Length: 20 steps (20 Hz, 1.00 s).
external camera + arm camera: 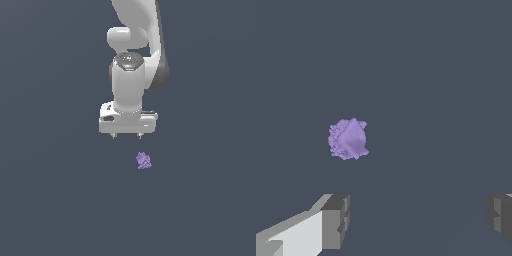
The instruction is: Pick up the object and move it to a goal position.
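The object (143, 161) is a small light-purple, lumpy, jagged clump lying on the flat dark grey surface. It also shows in the wrist view (347, 139). My white gripper (126, 136) points downward, a little behind the object and toward the exterior view's left of it, not touching it. In the wrist view the gripper (416, 217) is open and empty, with its two grey fingertips (336, 220) set wide apart. The object lies outside the gap between the fingers.
The dark grey surface (60, 200) fills both views. The white arm (132, 60) rises above the gripper toward the top of the exterior view.
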Motion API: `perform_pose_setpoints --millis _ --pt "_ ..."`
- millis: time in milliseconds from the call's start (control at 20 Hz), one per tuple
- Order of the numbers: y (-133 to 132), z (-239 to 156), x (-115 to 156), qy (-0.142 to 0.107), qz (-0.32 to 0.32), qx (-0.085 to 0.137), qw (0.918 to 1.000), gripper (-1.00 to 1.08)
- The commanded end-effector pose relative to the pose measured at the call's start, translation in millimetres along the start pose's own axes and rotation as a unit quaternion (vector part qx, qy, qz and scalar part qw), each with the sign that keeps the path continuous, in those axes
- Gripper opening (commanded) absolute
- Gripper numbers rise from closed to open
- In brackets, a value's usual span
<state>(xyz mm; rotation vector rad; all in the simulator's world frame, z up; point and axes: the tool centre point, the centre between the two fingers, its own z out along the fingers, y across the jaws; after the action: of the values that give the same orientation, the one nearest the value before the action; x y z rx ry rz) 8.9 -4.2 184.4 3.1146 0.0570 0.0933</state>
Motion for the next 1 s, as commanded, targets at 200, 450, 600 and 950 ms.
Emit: perform_pose_setpoints --millis 200,450,600,950 --pt "-7 2 0 -0.004 -0.01 -0.001 0.9999 1.0" --pt "-19 2 -1 -0.012 -0.028 -0.004 0.9995 1.0" --pt "-18 2 -1 -0.012 -0.028 -0.004 0.9995 1.0" --pt "-27 14 5 -0.014 -0.03 -0.002 0.9994 1.0"
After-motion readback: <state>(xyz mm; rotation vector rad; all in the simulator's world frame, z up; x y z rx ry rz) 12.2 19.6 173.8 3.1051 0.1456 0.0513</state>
